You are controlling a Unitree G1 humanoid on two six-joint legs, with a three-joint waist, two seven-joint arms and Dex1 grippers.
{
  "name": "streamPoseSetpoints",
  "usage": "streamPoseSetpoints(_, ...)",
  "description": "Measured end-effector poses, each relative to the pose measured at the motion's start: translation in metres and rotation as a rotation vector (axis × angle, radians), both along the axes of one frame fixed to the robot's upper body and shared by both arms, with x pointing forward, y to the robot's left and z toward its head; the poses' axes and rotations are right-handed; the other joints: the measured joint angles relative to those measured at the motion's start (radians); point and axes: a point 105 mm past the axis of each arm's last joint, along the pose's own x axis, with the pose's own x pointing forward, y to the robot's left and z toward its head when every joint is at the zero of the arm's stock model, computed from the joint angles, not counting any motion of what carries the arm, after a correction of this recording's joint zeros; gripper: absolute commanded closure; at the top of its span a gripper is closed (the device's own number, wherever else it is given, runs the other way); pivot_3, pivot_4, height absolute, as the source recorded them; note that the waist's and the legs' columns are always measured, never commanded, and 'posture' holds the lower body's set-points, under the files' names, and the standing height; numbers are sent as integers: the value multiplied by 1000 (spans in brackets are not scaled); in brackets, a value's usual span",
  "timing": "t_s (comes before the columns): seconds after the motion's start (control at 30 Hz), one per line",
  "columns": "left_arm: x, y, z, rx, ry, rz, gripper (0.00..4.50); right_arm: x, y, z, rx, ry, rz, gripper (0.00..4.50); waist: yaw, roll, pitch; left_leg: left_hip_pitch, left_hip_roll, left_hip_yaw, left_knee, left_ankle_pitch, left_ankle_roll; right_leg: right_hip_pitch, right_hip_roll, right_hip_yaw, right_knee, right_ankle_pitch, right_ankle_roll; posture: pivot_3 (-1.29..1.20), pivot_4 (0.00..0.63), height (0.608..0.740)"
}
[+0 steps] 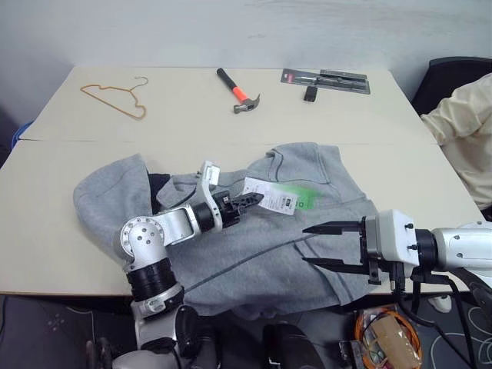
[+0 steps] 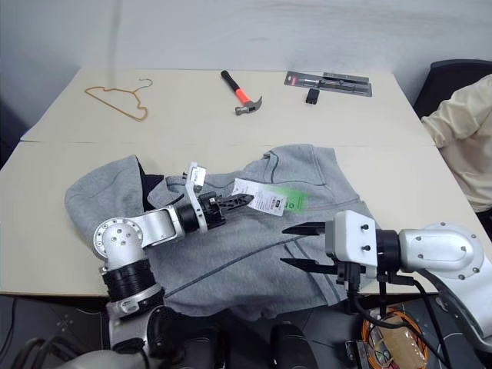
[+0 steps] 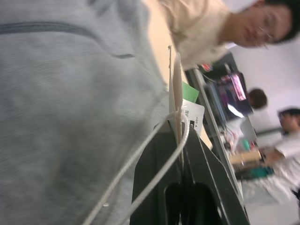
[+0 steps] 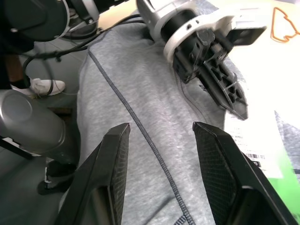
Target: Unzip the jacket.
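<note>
The jacket (image 1: 254,223) lies spread over the near edge of the table (image 1: 61,161), hood to the left, its dark zipper line (image 4: 136,122) running towards the far right. The left gripper (image 1: 252,201) sits over the middle of the garment with its fingers pinched together on the cord of the hang tags (image 1: 277,198), not clearly on the zip pull. The right gripper (image 1: 332,246) hovers half spread above the lower front, gripping nothing. My worry: if the left pulls now, it may drag only the tags, snapping the cord or bunching the fleece, while the zip stays done up and the unpinned jacket slides off the table edge
</note>
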Motion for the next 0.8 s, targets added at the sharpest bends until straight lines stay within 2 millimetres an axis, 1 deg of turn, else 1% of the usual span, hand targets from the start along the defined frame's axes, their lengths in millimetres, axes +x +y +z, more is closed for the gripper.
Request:
streamPoseSetpoints(0.03,2,5,-3,15,20,30,4093,1,0,0,0,-4,-6,2262,-1,0,0,0,0,0,0,0,0,0,0,0,0,0,0,0,150,740)
streamPoseSetpoints(0.07,5,15,-8,43,48,92,3919,2,-1,0,1,-9,-14,2262,-2,0,0,1,0,0,-1,0,-1,0,0,0,0,0,0,0,150,740)
streamPoseSetpoints(0.13,8,25,-14,77,81,158,3316,2,0,1,6,-12,-18,2262,1,0,0,1,0,0,-1,0,-1,0,0,0,0,0,0,0,150,740)
streamPoseSetpoints(0.2,8,28,-14,105,83,184,2634,3,0,1,8,-14,-21,2262,2,0,0,0,0,0,-1,0,-1,0,0,0,0,0,0,0,150,740)
streamPoseSetpoints(0.33,6,30,-7,120,51,201,1310,5,-1,-1,1,-30,-36,2262,2,0,0,1,0,0,-1,0,-2,0,0,0,0,0,0,0,150,740)
streamPoseSetpoints(0.43,-2,30,-9,132,31,166,564,9,-2,-4,-1,-43,-47,2262,0,0,0,1,0,0,-1,1,-2,0,0,0,0,0,0,0,150,740)
streamPoseSetpoints(0.47,-7,35,-9,155,7,134,564,11,-2,-6,-3,-53,-53,2262,-4,0,0,2,1,1,-2,1,-4,0,1,1,0,0,0,0,150,740)
streamPoseSetpoints(0.53,-18,52,-5,200,-50,87,564,14,-2,-13,-10,-55,-64,2262,-12,0,0,3,1,1,-3,1,-5,0,1,1,2,-1,-1,0,150,740)
streamPoseSetpoints(0.67,-55,83,-6,342,-83,-86,564,22,0,-23,-22,-71,-67,2262,-27,0,0,4,2,0,-4,2,-7,0,1,1,3,-2,-4,0,150,740)
streamPoseSetpoints(0.73,-70,92,2,404,-113,-166,564,28,1,-28,-34,-84,-73,2262,-26,0,0,4,2,0,-4,1,-7,0,0,0,3,-2,-4,0,150,740)
streamPoseSetpoints(0.8,-81,93,8,453,-148,-239,564,34,3,-29,-38,-103,-74,2262,-22,0,0,4,1,0,-4,1,-6,1,0,-1,1,-2,-4,0,150,740)
